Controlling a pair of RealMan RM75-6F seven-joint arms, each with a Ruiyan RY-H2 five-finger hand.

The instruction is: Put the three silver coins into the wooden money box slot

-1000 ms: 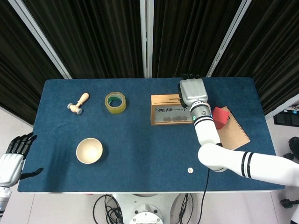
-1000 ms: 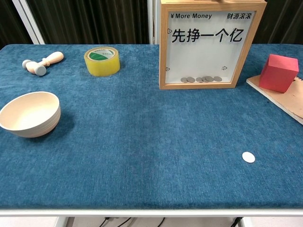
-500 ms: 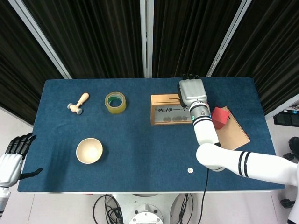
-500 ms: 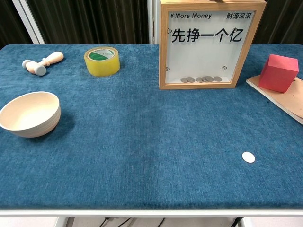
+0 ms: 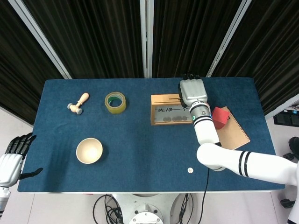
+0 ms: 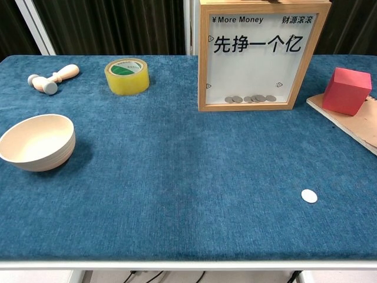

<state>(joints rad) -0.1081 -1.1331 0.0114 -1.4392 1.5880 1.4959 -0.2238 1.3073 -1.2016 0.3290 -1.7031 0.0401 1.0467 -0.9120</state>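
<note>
- The wooden money box [image 5: 169, 109] stands upright near the back edge of the table [image 5: 140, 154], a little right of the middle; in the chest view its front pane [image 6: 255, 56] shows several coins [image 6: 250, 98] lying in a row on the bottom.
- 1 silver coin [image 6: 309, 196] lies flat on the blue cloth near the front edge, at the right, well apart from the box.
- The right hand [image 5: 192, 91] is above the right end of the box top, seen from the back of the hand; its fingertips are hidden behind it, so I cannot tell if they are apart or together, or if they hold something.
- The left hand [image 5: 11, 157] is off the left side of the table, higher than its top; its dark fingers are spread apart and hold nothing.
- A red cube [image 6: 346, 90] sits on a brown notebook [image 5: 233, 131], just to the right of the box.
- A roll of yellow tape [image 6: 126, 76] lies flat left of the box, and a small wooden mallet [image 6: 53, 79] lies further left.
- A pale wooden bowl [image 6: 36, 142] stands at the left, nearer the front.
</note>
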